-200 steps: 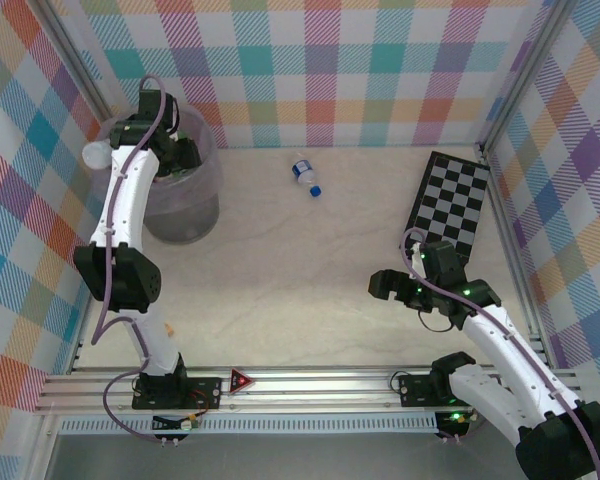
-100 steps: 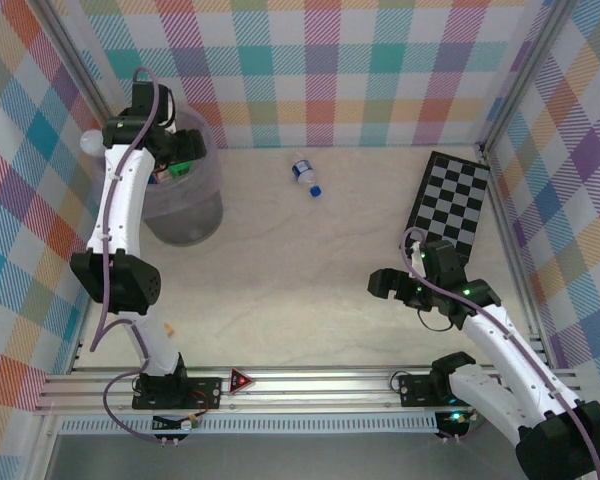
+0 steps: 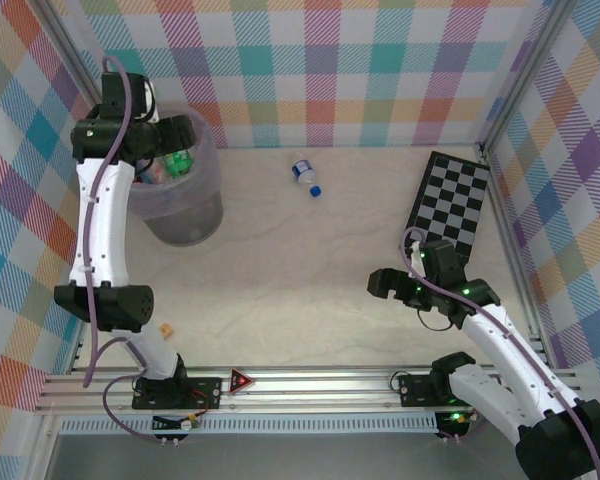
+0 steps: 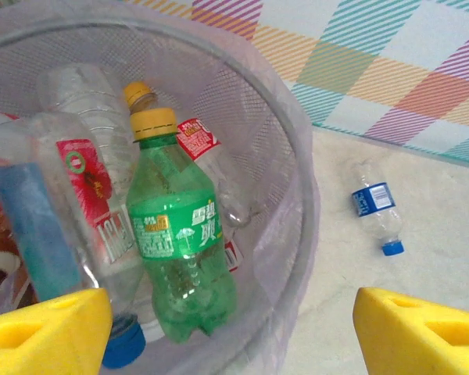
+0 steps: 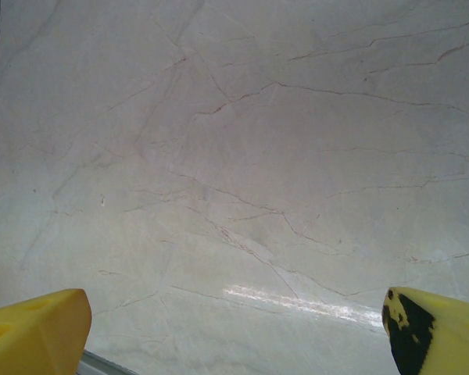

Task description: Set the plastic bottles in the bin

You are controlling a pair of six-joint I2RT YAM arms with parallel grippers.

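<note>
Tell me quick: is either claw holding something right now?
Left gripper: open, holding nothing, above the bin.
Right gripper: open, holding nothing.

The left arm (image 3: 97,225) and the right arm (image 3: 505,350) wear white shells between black joint housings, with black bases on the aluminium rail (image 3: 320,385). A lavender cable trails along each. Green lights dot the right arm above the rail. The left tool (image 4: 233,332) has plain yellow fingers (image 4: 47,328); the right tool (image 5: 234,332) has one yellow finger (image 5: 430,332) scuffed black.
</note>
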